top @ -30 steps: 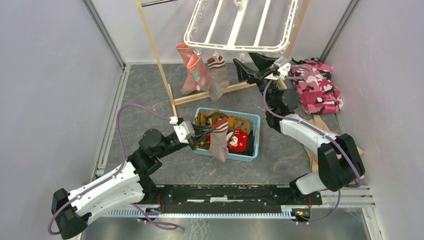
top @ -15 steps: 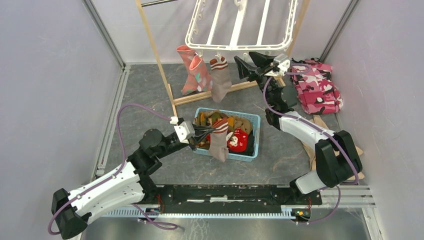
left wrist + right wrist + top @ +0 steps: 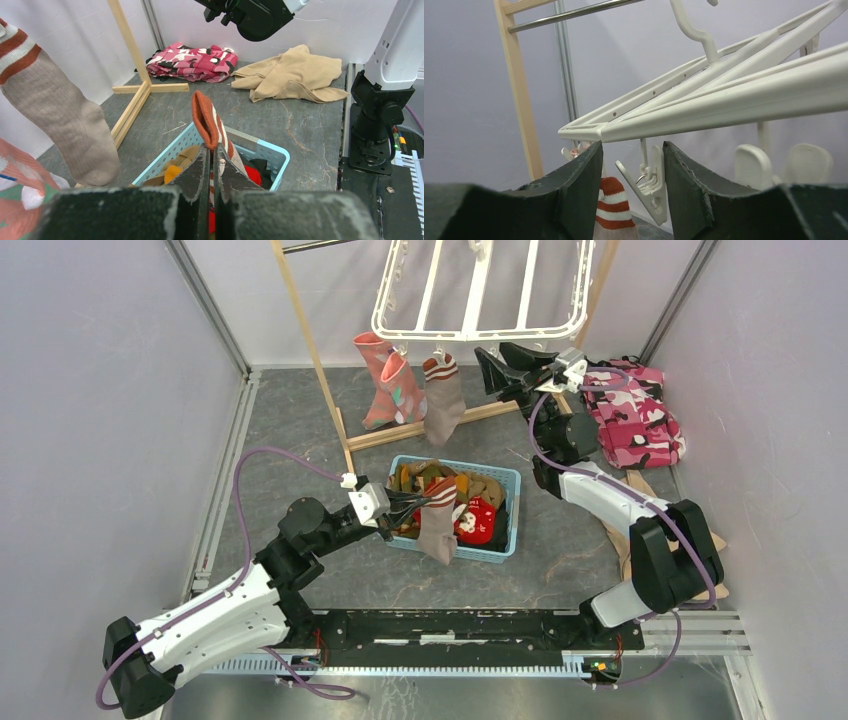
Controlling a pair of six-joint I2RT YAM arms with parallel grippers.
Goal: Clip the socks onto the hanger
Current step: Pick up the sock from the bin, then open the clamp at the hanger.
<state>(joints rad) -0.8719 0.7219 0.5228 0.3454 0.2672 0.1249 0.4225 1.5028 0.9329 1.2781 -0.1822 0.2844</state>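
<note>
Right hand (image 3: 631,147) higher, half-open around a hanger clip (image 3: 647,182); left hand (image 3: 211,152) tight on sock (image 3: 206,117).

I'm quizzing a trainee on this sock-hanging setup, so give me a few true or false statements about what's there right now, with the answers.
1. The left tool is shut on a striped sock. True.
2. The right tool grips a sock. False: it is open and holds nothing, with a clip between its jaws.
3. A pink sock hangs from the hanger. True.
4. The basket is empty. False: it holds a red sock and others.
5. The camo cloth lies in the basket. False: it lies on the table at the far right.
</note>
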